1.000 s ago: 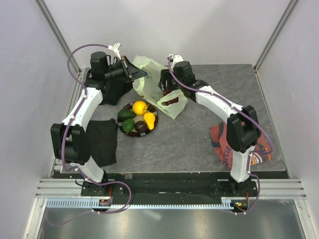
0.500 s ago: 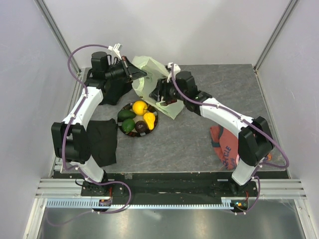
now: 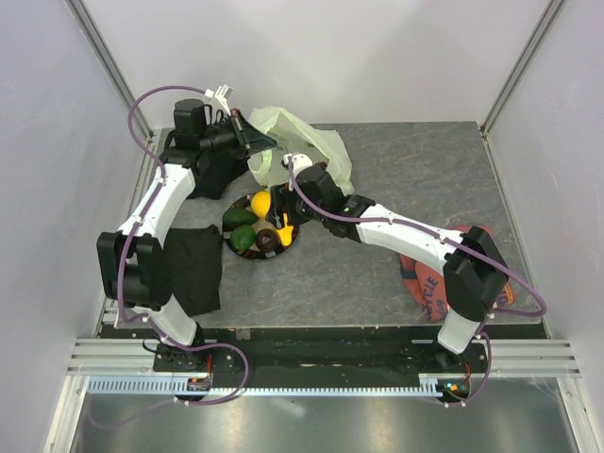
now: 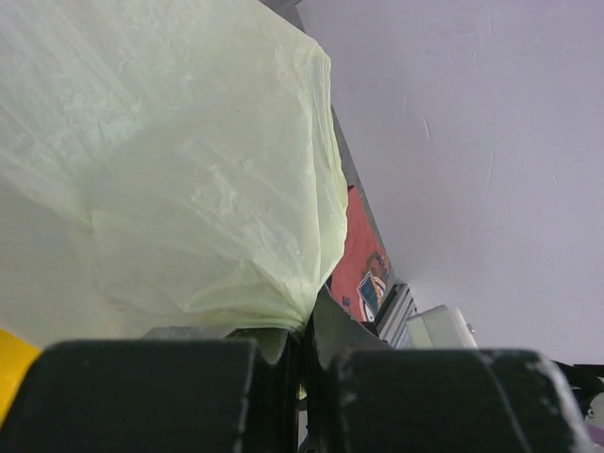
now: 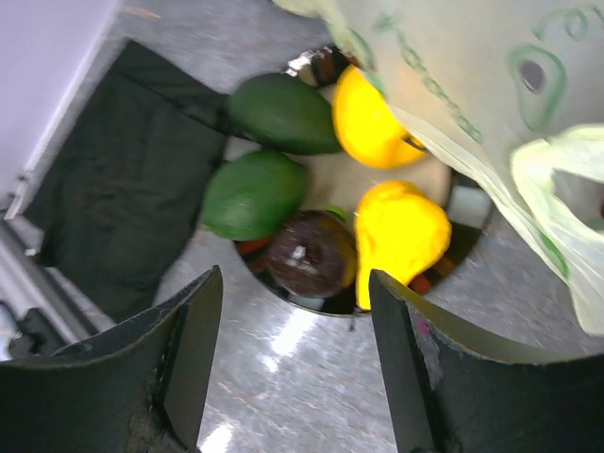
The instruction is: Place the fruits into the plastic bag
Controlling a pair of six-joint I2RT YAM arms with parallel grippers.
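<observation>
Top external view: a grey, mottled, stone-look table (image 3: 396, 274) is boxed in by plain white walls (image 3: 396, 57). The thin, crinkly, pale green plastic bag (image 3: 316, 146) lies at the back, its edge pinched in the closed left gripper (image 4: 304, 344). The right gripper (image 5: 294, 283) hovers, fingers spread wide, over smooth fruits (image 5: 255, 193) on the round plate (image 5: 316, 302).

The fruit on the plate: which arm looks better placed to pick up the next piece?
Right. The right gripper, open, hovers over the fruits on the plate; the left gripper is clamped on the plastic bag's edge.
</observation>
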